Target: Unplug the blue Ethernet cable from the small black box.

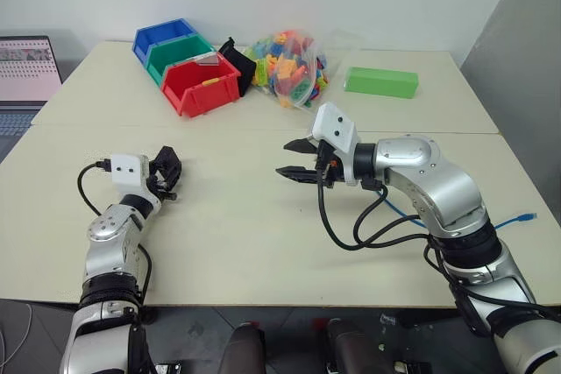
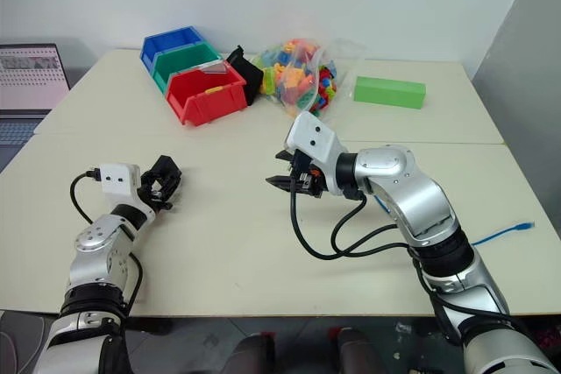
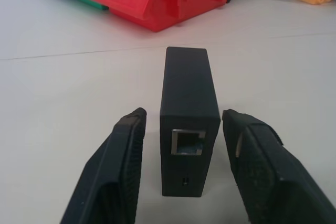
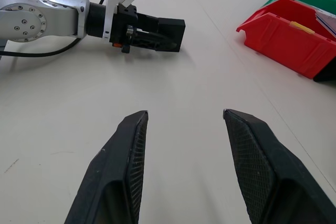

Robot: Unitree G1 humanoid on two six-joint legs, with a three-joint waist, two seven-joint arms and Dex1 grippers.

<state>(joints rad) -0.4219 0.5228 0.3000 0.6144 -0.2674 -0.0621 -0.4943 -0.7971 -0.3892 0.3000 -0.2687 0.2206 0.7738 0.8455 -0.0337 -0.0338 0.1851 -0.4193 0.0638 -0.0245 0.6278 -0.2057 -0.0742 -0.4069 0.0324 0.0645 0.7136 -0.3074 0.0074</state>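
1. Left wrist view: the small black box (image 3: 188, 121) is seen standing on edge on the table (image 3: 63, 103), between the two black fingers (image 3: 113, 174) of the left gripper (image 1: 166, 172). A narrow gap is visible on each side, so the jaws are parted around the box without pressing it. The box's port faces the camera and is seen to be empty.
2. In the right wrist view, the fingers (image 4: 121, 166) of the right gripper (image 1: 298, 159) are spread apart with nothing held between them, above the bare tabletop and pointed toward the left gripper.
3. In the head views, the blue Ethernet cable (image 1: 517, 219) is found at the right side of the table, passing behind the right arm, with its clear plug lying near the table's right edge, well apart from the box.
4. Farther back, a red bin (image 1: 200, 85), a green bin (image 1: 175, 52) and a blue bin (image 1: 160, 35) are lined up in a row.
5. Beside them a bag of coloured bricks (image 1: 289, 67) and a green block (image 1: 381, 81) are placed.
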